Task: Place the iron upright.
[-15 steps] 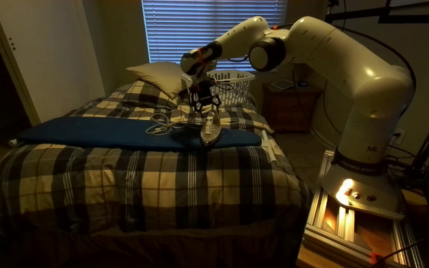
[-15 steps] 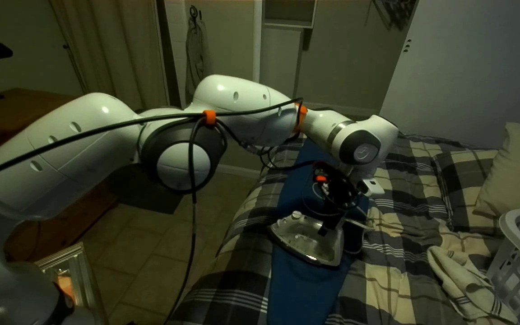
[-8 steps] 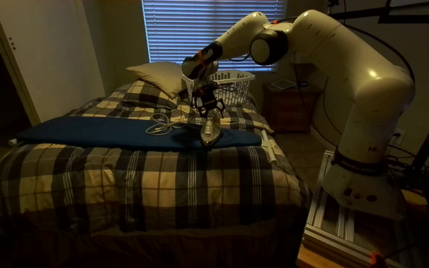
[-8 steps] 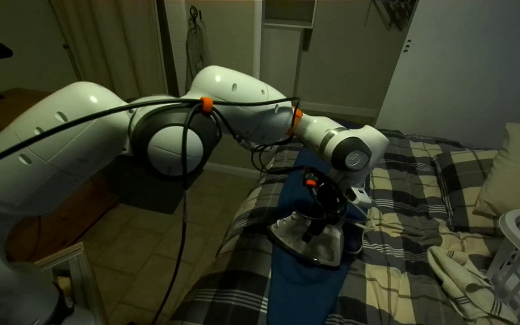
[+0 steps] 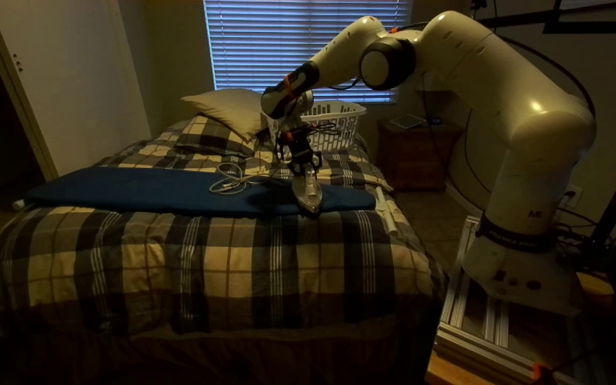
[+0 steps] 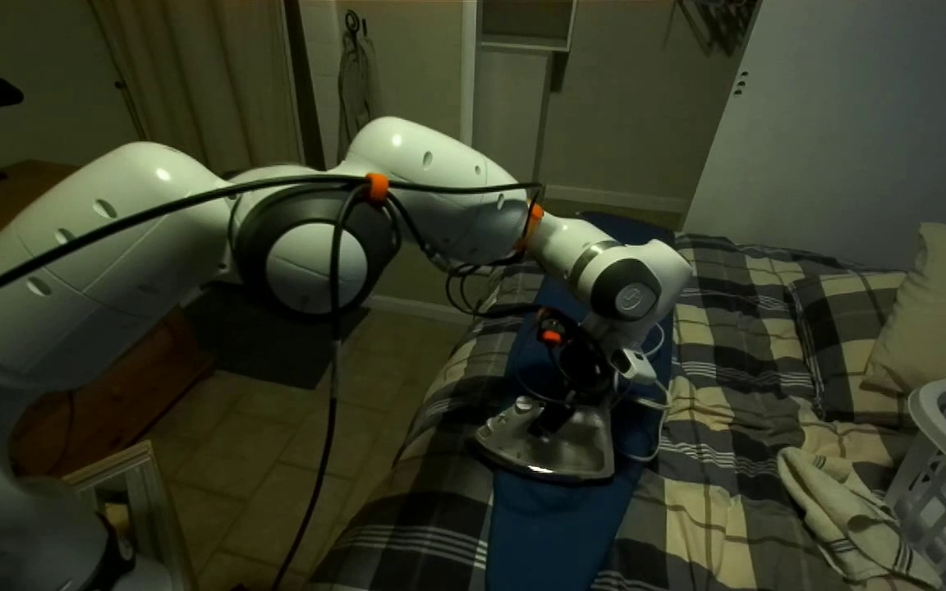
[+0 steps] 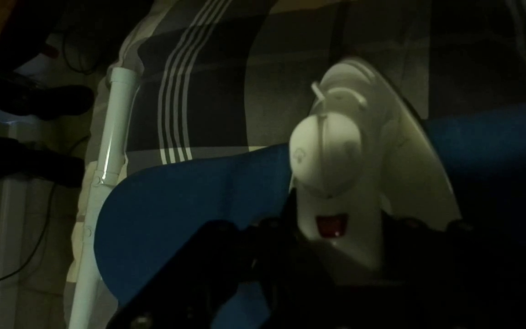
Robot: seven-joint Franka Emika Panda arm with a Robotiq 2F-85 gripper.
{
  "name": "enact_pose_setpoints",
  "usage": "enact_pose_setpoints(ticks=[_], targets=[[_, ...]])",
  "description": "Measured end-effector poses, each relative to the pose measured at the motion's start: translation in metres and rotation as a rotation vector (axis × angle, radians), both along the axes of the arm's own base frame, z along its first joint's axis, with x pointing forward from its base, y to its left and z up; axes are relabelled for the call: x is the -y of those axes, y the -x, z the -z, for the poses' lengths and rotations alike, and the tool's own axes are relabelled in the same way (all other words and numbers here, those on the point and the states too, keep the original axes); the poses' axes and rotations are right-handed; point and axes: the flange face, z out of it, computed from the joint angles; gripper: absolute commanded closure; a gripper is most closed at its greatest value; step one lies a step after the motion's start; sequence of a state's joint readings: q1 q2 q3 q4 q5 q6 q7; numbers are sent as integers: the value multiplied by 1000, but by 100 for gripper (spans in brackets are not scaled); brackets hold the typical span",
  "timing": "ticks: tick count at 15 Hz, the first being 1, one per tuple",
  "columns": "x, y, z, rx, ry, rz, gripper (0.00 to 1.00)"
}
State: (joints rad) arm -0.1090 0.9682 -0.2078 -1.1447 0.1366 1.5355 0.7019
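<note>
The iron is pale, with its soleplate facing down on the blue ironing board and its tip reaching past the board's edge onto the plaid bedding. In an exterior view its side shows behind a dark finger. From above, the wrist view shows the iron's round dial and a red window on the handle. My gripper has a black finger against each side of that handle, closing on it. In an exterior view the gripper points down over the iron's rear. The handle's back part is hidden by the gripper.
A white cord lies looped on the board. White tube legs stick out beyond the board's end. A white lattice basket, a pale pillow and a crumpled towel are farther up the bed.
My gripper has come down onto the handle and its fingers are drawing together on it. Over the last half second the iron has shifted and turned slightly along with the gripper.
</note>
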Motion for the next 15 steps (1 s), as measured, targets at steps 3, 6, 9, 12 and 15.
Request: enact_pose_setpoints(ticks=[3, 6, 9, 12, 15], targets=[[3, 5, 6, -19, -17, 17, 98], [8, 12, 8, -58, -62, 64, 98], [19, 18, 7, -95, -120, 128, 98], [34, 20, 6, -105, -176, 194, 98], [46, 20, 6, -103, -251, 255, 98]])
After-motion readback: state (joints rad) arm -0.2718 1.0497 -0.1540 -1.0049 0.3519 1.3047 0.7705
